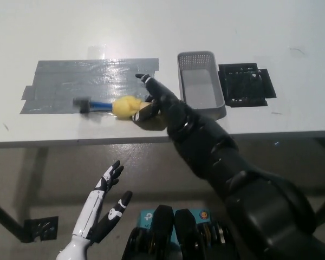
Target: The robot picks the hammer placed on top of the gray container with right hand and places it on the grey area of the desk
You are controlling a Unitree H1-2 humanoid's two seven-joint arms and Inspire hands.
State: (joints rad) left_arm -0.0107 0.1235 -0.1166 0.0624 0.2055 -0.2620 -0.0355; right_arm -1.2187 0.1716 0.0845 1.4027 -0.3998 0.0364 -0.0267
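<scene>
White desk [249,21] fills the upper part of the head view. Grey area [70,86], a patch of grey tape strips, sits on its left-centre. Gray container [201,86], a perforated basket, stands just right of the tape with nothing inside it. Black mat [245,82] lies right beside the container, on its far side from the tape.

Black right arm [227,162] comes in from the bottom right and reaches over the desk's front edge. Right hand [158,100] is at the tape's right end, between the tape and the container. Fingers [146,80] are spread apart and point up-left, not closed on anything. The thumb is across the middle of the yellow grip; can't tell if it actually touches.

Hammer [111,104] is still moving, over the grey area near its front edge: dark head to the left, blue shaft, yellow grip to the right partly hidden by the right hand.

White left hand [103,208] hangs low at lower left, below the desk edge, fingers apart, holding nothing.
</scene>
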